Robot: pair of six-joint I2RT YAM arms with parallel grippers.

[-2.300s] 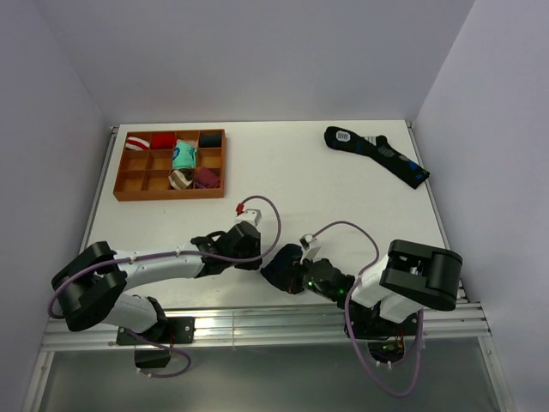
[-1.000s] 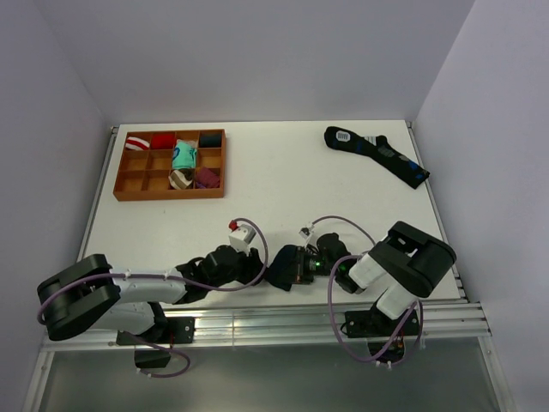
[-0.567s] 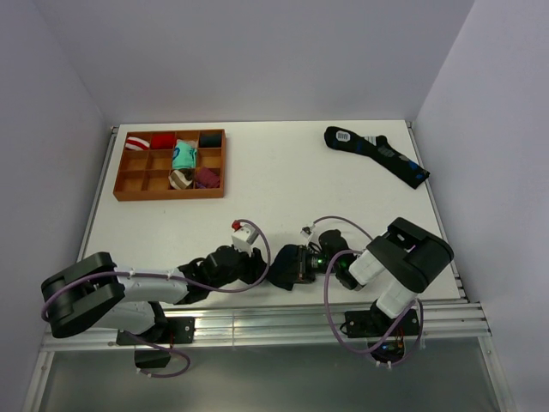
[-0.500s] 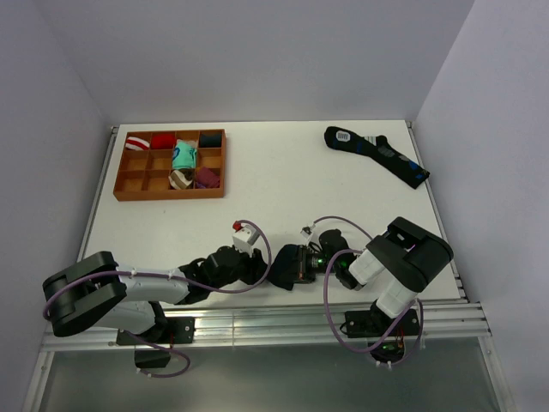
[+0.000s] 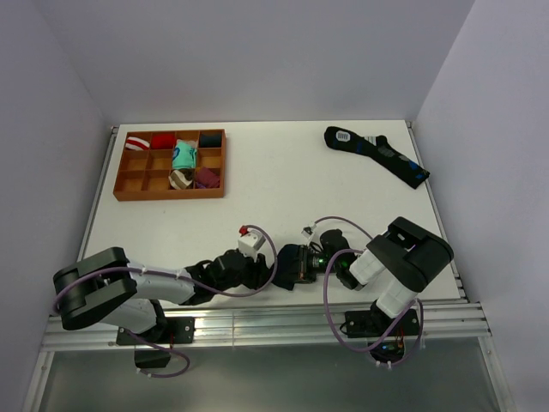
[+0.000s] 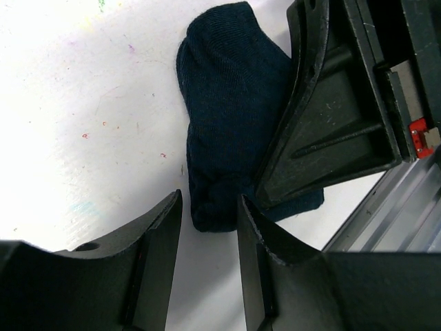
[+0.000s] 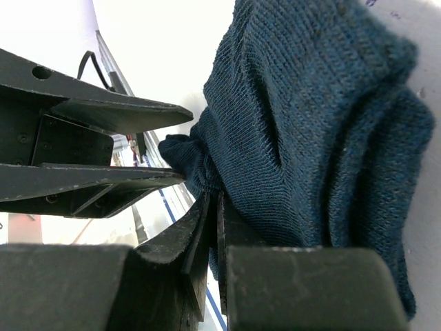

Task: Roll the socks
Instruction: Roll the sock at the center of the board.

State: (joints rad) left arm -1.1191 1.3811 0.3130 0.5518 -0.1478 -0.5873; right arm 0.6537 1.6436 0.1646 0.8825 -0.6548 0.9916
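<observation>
The dark navy socks (image 5: 286, 264) lie bunched on the white table near its front edge, between my two grippers. In the left wrist view the socks (image 6: 227, 131) lie just ahead of my left gripper (image 6: 209, 207), whose jaws are open and empty, a narrow gap apart, with their tips at the near end of the fabric. My left gripper (image 5: 264, 273) also shows from above. My right gripper (image 7: 212, 200) is shut on a fold of the socks (image 7: 310, 117); it shows from above (image 5: 302, 263) at their right side.
An orange compartment tray (image 5: 169, 194) with several colourful sock bundles stands at the back left. A longer black sock with blue patches and a white label (image 5: 376, 154) lies at the back right. The metal front rail (image 5: 257, 322) runs just below the grippers.
My left gripper has slid right along the front edge up to the socks. My right gripper has stayed on them and now holds them; it has barely moved lately.
</observation>
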